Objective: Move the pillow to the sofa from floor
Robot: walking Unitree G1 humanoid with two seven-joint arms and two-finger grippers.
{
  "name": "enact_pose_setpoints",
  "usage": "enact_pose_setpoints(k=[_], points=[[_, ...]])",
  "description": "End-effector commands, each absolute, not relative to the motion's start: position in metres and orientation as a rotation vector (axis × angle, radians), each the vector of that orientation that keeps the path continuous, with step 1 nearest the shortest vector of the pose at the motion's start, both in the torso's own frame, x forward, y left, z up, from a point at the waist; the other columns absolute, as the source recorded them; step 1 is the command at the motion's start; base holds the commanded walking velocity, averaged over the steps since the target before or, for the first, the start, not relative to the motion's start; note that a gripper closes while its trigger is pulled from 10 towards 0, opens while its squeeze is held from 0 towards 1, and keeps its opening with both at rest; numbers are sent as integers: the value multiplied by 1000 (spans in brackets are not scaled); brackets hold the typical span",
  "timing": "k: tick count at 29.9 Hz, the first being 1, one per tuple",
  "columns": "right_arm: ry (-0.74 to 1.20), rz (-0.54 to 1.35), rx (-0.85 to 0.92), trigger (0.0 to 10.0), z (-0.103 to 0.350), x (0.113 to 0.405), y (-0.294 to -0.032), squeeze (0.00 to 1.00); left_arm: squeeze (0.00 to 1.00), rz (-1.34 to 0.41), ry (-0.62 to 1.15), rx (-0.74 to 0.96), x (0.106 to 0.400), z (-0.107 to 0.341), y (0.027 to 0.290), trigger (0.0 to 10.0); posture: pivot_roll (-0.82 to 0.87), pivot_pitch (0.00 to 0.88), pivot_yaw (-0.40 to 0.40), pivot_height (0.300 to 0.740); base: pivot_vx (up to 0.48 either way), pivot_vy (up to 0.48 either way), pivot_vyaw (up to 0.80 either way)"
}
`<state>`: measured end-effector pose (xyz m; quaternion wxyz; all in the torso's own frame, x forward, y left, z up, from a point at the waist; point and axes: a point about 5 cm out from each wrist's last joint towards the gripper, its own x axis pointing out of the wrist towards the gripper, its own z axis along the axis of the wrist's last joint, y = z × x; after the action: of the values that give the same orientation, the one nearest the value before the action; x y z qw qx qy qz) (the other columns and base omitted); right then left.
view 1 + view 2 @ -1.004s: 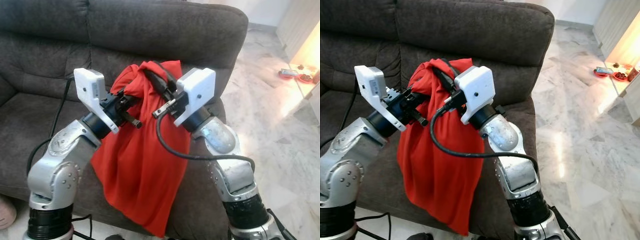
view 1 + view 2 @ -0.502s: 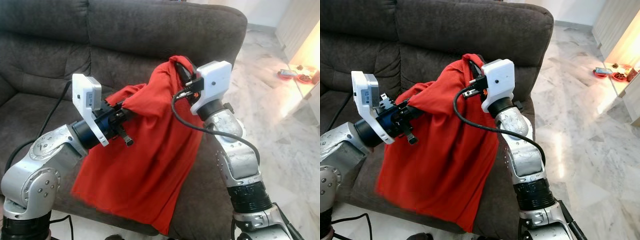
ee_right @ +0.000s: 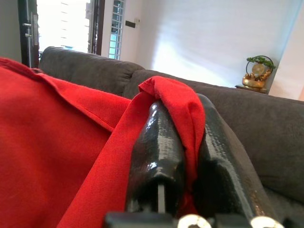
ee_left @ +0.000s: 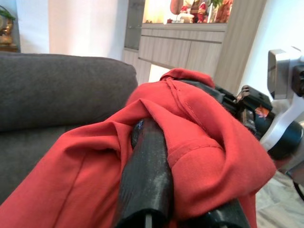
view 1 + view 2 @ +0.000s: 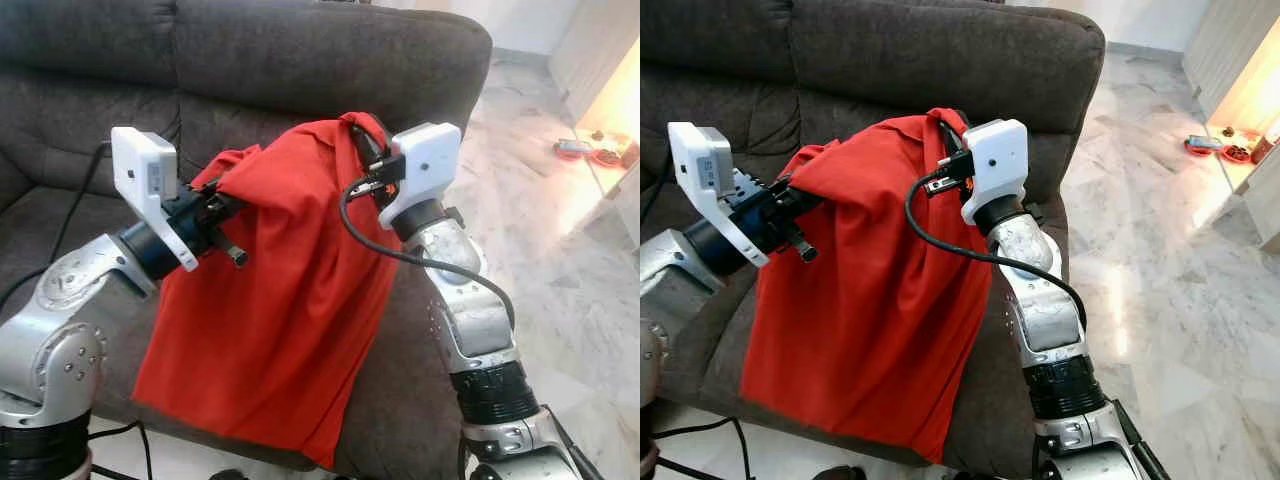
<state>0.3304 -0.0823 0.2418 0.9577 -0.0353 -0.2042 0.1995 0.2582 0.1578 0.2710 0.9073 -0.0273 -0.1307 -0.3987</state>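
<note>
Aloft, pillow (image 5: pixel 290 300) between both grippers

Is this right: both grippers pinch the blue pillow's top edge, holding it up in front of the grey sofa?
Not quite: the pillow is red, not blue, as the left eye view shows. The left gripper and right gripper do pinch its top edge, holding it up in front of the grey sofa.

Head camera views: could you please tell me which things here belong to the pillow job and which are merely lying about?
Part of the job:
- red pillow, hanging limp between both grippers
- left gripper, shut on its upper edge
- right gripper, shut on its top corner
- dark grey sofa, the destination

Just lying about:
- small red items on the marble floor
</note>
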Motion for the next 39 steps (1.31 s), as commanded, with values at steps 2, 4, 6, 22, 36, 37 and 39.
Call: enact_pose_setpoints(k=[2, 4, 6, 22, 36, 37, 39], points=[[-510, 424, -74, 10000, 262, 328, -77, 0, 0, -914, -312, -40, 249, 278, 149, 10000, 162, 73, -110, 740, 0, 0, 0], [-501, 425, -75, 10000, 259, 328, -77, 0, 0, -934, -289, -56, 247, 273, 147, 10000, 162, 75, -110, 740, 0, 0, 0], [-497, 425, -75, 10000, 257, 328, -77, 0, 0, -942, -275, -60, 246, 270, 146, 10000, 161, 74, -110, 740, 0, 0, 0], [-469, 407, -83, 10000, 249, 331, -81, 0, 0, -578, -270, 37, 264, 261, 200, 10000, 164, 83, -114, 740, 0, 0, 0], [-451, 387, -85, 10000, 244, 333, -84, 0, 0, -446, -296, 70, 290, 247, 178, 10000, 154, 83, -111, 740, 0, 0, 0], [-449, 385, -86, 10000, 244, 333, -84, 0, 0, -447, -293, 76, 290, 246, 178, 10000, 154, 83, -111, 740, 0, 0, 0], [-438, 374, -90, 10000, 241, 334, -87, 0, 0, -440, -292, 94, 292, 245, 176, 10000, 152, 82, -109, 740, 0, 0, 0]])
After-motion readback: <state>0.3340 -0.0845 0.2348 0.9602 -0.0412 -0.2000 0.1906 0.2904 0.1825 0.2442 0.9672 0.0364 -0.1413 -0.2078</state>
